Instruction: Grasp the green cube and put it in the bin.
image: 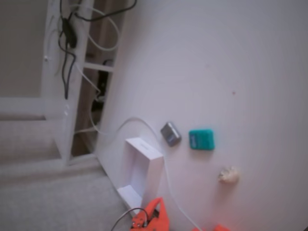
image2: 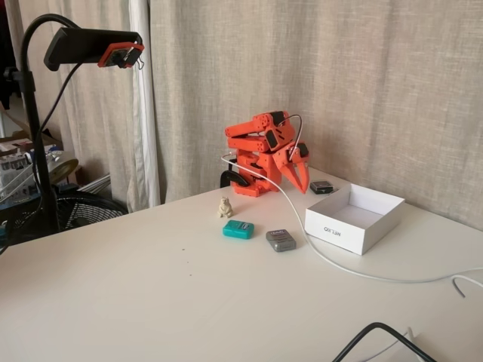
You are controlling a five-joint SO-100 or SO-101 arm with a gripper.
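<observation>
3 small things lie mid-frame: rounded teal green cube (image2: 238, 229), metallic grey block (image2: 281, 240), lumpy beige ball (image2: 225, 207); only this fixed view shows the folded arm's gripper (image2: 300, 179), jaws shut, empty, beside the thin-walled white bin (image2: 345, 230).

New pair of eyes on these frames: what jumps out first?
The bright orange arm at the back of the white table, folded up with its gripper pointing down. Next, the white bin to its right in that fixed view, with a white cable running past its front. In front of the arm sit the green cube, a grey block and a small beige lump.
</observation>
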